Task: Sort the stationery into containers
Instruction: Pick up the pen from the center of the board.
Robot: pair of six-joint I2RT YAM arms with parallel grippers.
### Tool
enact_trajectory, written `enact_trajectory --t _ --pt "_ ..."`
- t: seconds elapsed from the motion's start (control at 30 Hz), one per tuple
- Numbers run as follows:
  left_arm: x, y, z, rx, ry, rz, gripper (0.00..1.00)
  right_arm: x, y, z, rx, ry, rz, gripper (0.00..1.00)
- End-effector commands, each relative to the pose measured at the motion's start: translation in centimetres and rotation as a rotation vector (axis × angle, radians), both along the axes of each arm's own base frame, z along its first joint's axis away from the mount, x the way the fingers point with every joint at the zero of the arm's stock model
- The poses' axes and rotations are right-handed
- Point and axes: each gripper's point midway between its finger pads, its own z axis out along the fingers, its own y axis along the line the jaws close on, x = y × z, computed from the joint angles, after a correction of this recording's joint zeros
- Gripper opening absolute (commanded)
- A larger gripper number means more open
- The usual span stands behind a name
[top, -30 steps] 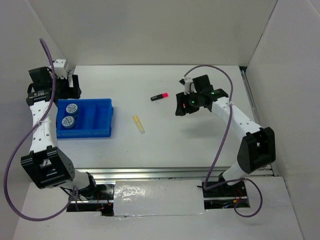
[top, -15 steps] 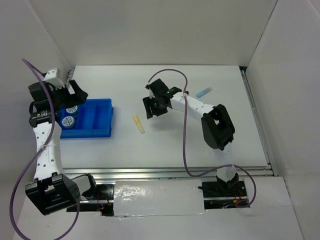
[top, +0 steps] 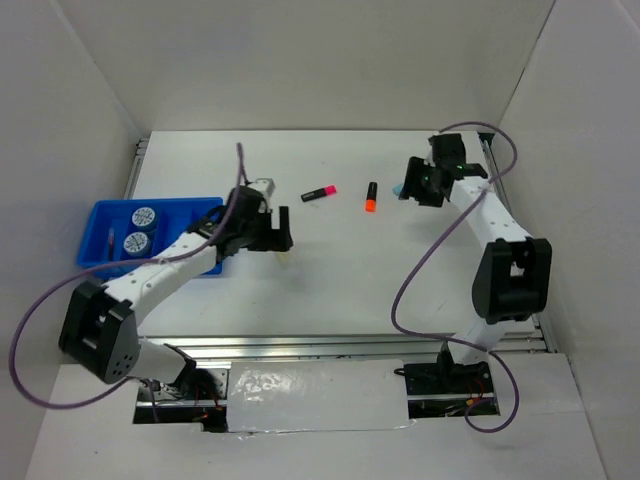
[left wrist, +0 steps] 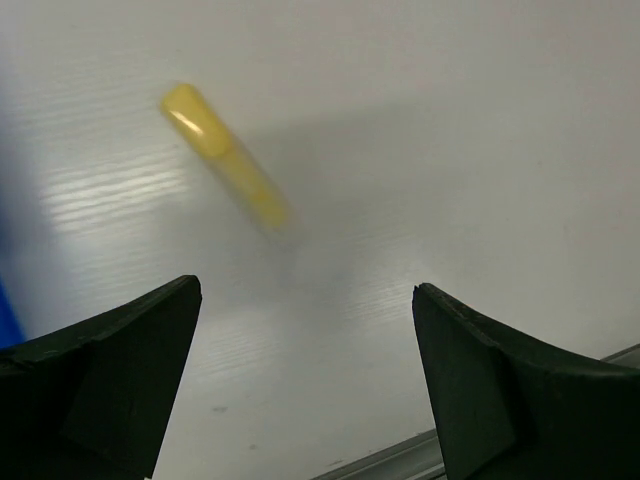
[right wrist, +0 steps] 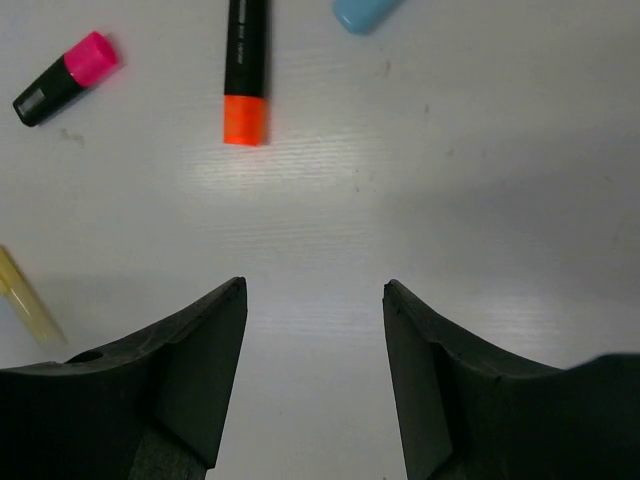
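The blue tray (top: pixel 180 212) sits at the left and holds two blue-white rolls (top: pixel 145 214). My left gripper (top: pixel 270 232) is open and empty, just right of the tray and over the pale yellow marker (top: pixel 286 257), which lies ahead of the open jaws in the left wrist view (left wrist: pixel 225 155). A pink marker (top: pixel 320 192) and an orange-black marker (top: pixel 371 196) lie mid-table. My right gripper (top: pixel 414 186) is open and empty at the back right, partly covering the light blue marker (top: pixel 398 188). The right wrist view shows the pink (right wrist: pixel 65 78), orange-black (right wrist: pixel 245 70), light blue (right wrist: pixel 365 12) and yellow (right wrist: pixel 25 295) markers.
White walls close in the table on three sides. A metal rail (top: pixel 300 345) runs along the near edge. The left arm's links pass over the tray's right end. The tray's blue edge (left wrist: pixel 6 305) shows at the left of the left wrist view.
My left arm swung from the tray to the middle, over the yellow marker. My right arm moved from the middle to the back right. The orange-black marker now lies on the table.
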Motion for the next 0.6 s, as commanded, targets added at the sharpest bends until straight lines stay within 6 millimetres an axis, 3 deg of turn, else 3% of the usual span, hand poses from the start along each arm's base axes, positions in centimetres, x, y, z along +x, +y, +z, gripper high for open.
enact_trajectory --t 0.0,0.03,0.13,0.17,0.23,0.33,0.37,0.47,0.57 --pt "1.7 -2.7 0.2 0.046 -0.023 0.09 0.99 -3.2 -0.2 0.2 0.014 0.011 0.038 0.63" --pt "1.9 -2.9 -0.8 0.061 0.011 0.102 0.97 -3.6 -0.3 0.2 0.015 0.011 0.034 0.63" --pt "3.7 -2.6 -3.7 0.135 0.098 0.222 0.75 -4.7 -0.8 1.2 0.009 -0.016 0.023 0.63" --pt "3.9 -2.1 -5.0 0.19 0.137 0.248 0.59 -5.0 -0.9 1.2 0.008 -0.02 0.02 0.63" --pt "4.6 -1.2 -5.7 0.255 0.14 0.293 0.5 -5.2 -1.5 2.0 -0.006 -0.048 0.009 0.64" --pt "4.8 -1.1 -5.8 0.257 0.144 0.31 0.56 -5.4 -1.7 2.3 -0.005 -0.056 0.003 0.64" --pt "4.8 -1.3 -6.1 0.248 0.153 0.309 0.67 -5.4 -1.9 2.2 -0.003 -0.054 0.0 0.64" --pt "4.2 -1.5 -7.1 0.236 0.185 0.31 0.81 -5.3 -1.7 2.1 0.007 -0.046 0.006 0.64" --pt "3.8 -1.5 -8.1 0.244 0.202 0.3 0.83 -5.1 -1.6 2.0 0.015 -0.036 0.008 0.64"
